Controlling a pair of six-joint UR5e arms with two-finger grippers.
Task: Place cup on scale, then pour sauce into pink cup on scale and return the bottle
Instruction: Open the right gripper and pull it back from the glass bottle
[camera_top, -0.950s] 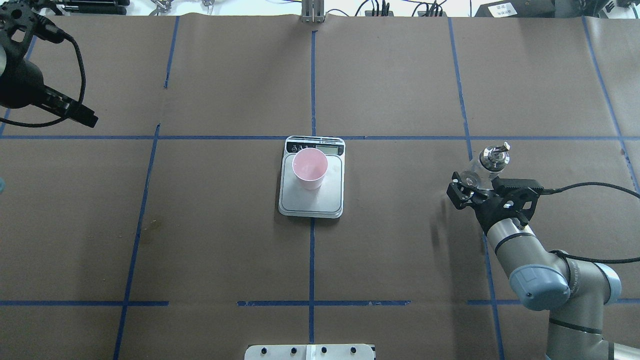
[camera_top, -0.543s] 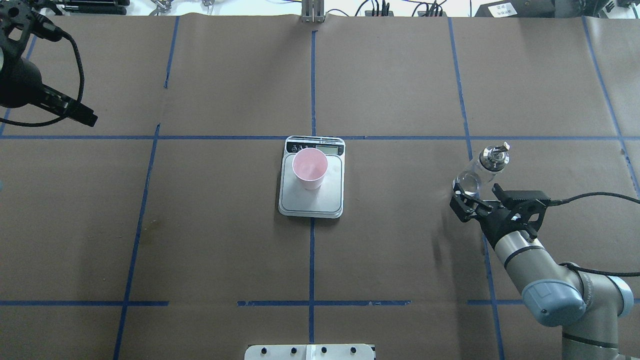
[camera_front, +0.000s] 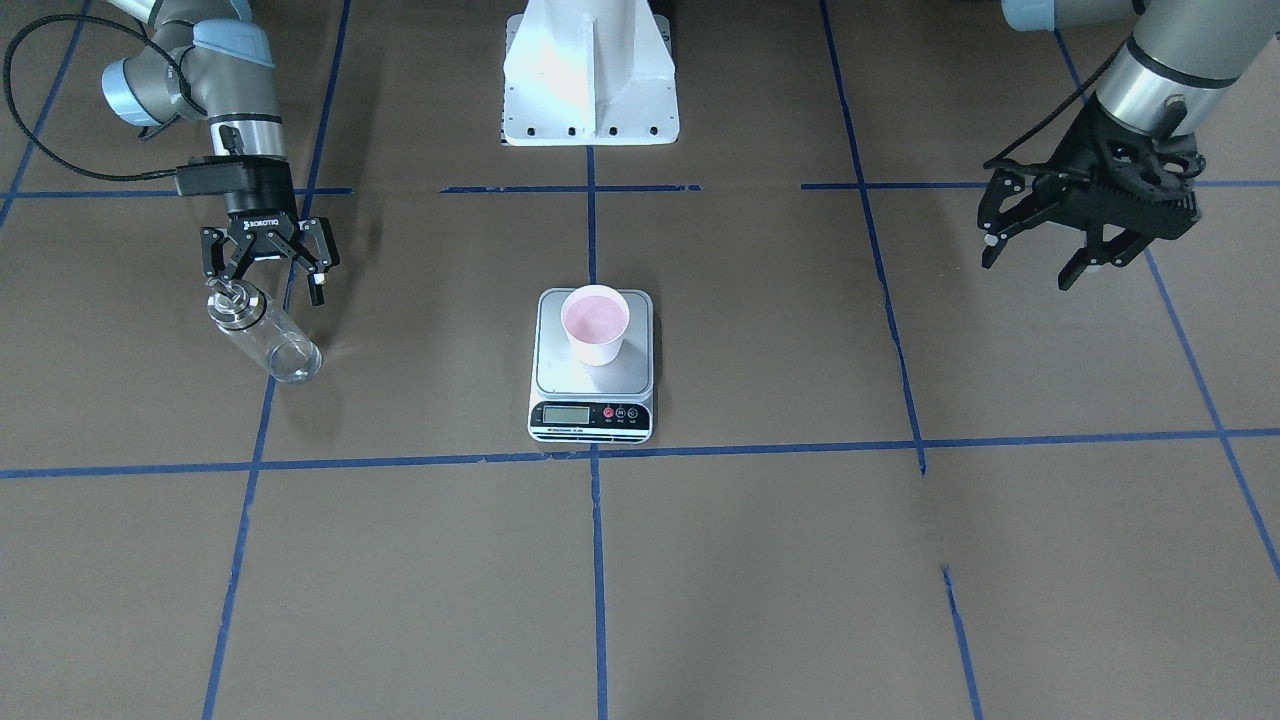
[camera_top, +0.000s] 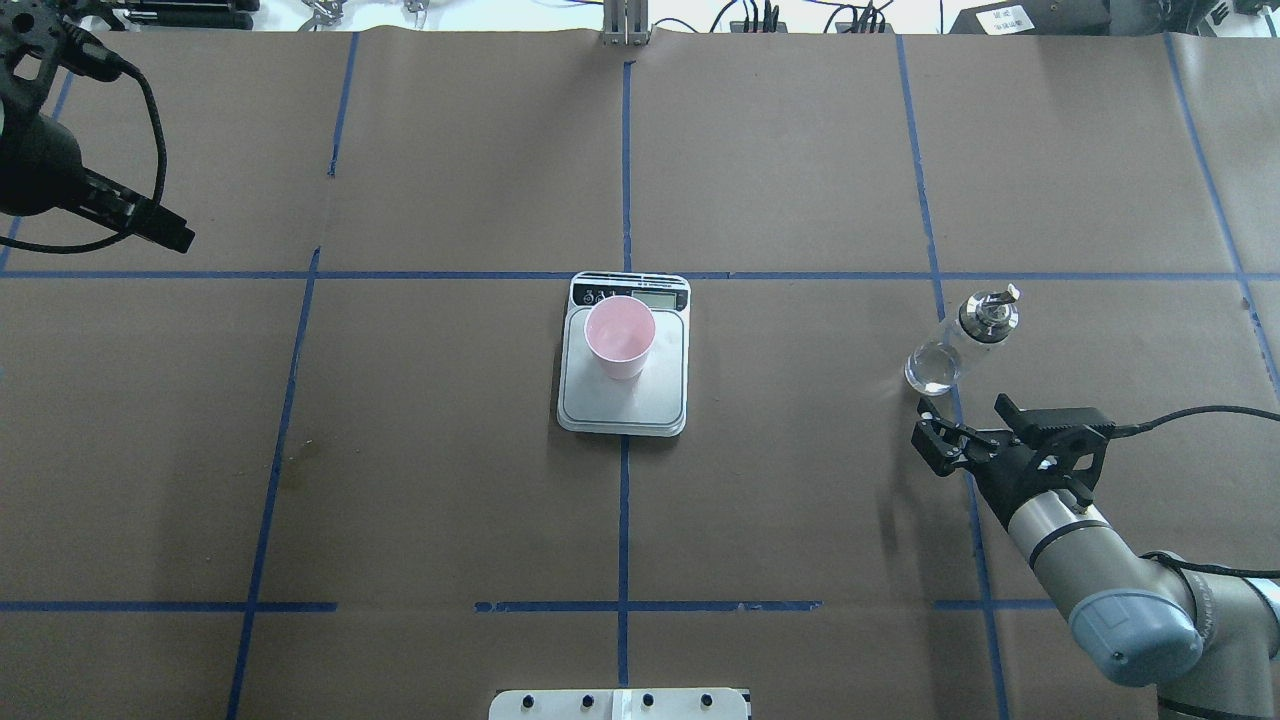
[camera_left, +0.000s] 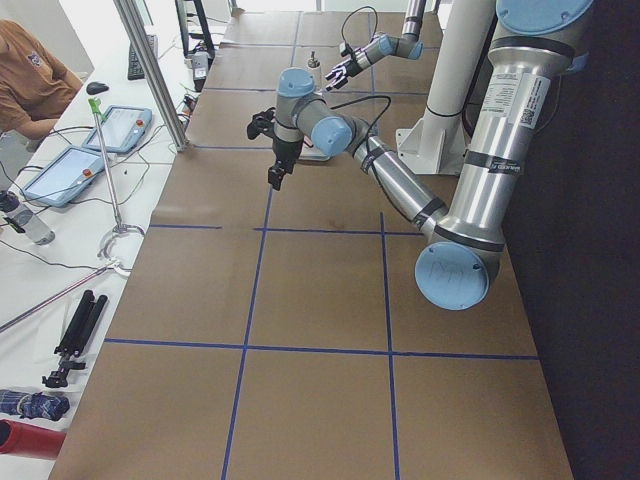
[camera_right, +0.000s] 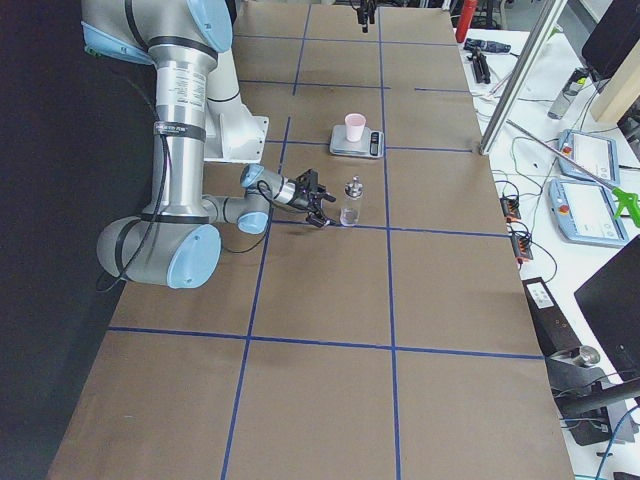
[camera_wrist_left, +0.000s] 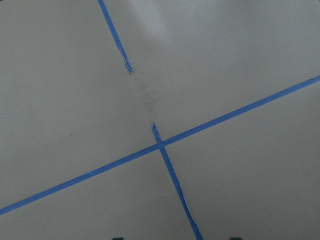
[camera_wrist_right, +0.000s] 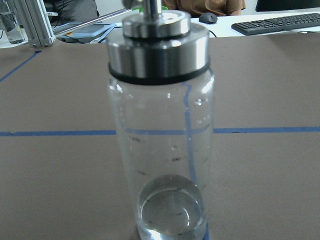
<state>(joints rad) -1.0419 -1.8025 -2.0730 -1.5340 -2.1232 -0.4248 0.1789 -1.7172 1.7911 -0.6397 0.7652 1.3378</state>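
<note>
A brown paper-covered table (camera_top: 800, 500) marked into squares with blue tape. At its middle sits a small kitchen scale (camera_top: 624, 400), and a pink cup (camera_top: 620, 336) stands upright on the platform, toward the display end. The cup's inside looks pink and dry-edged; whether any sauce is in it cannot be told from here.

Off to the robot's right, well apart from the scale, the glass bottle (camera_top: 962, 342) with its metal cap and thin spout stands upright on a tape line, touched by nothing. The right gripper (camera_top: 950, 440) is low, just beside the bottle on the robot's side, its two fingers spread wide and holding nothing. Its wrist camera looks straight at the bottle, showing clear glass with only a little liquid pooled at the base.

The left gripper (camera_front: 1040, 250) hangs above the far left part of the table, fingers apart and empty, near nothing.

With the bottle standing free on the table and the cup on the scale, this reads as the closing step, the right arm letting go of the returned bottle. To do it well, the arm would back straight away along the line it faces, fingers kept wide so neither brushes the glass, and lift only once clear, since the bottle is tall and narrow and a side nudge could tip it.
</note>
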